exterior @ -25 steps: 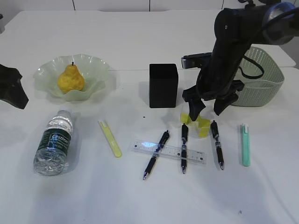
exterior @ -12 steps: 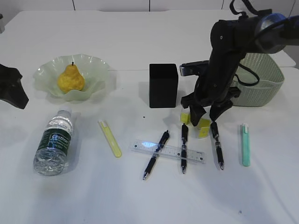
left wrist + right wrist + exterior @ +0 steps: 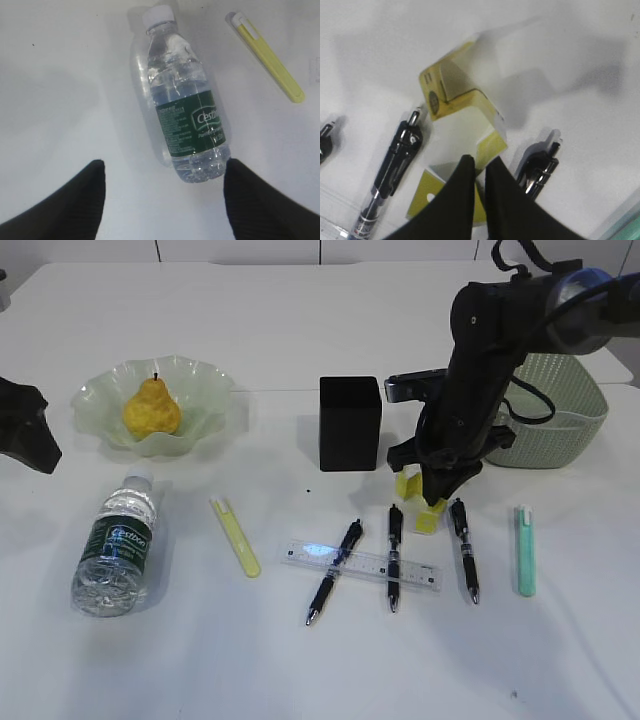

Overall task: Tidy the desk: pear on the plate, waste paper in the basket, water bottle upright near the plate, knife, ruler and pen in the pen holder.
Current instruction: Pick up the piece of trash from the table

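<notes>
The right gripper (image 3: pixel 479 175) was seen pressed together on an edge of the waste paper (image 3: pixel 462 107), a pinch made plain only in the right wrist view. In the exterior view the waste paper (image 3: pixel 418 502) lay at four o'clock from the pen holder (image 3: pixel 349 423), between two pens, on the desk (image 3: pixel 300 330). The left gripper (image 3: pixel 162 192) was shown spread, empty, over the lying water bottle (image 3: pixel 185 110) only in the left wrist view. The pear (image 3: pixel 151 408) was seen on the plate (image 3: pixel 205 380), the basket (image 3: pixel 560 410) at three o'clock.
</notes>
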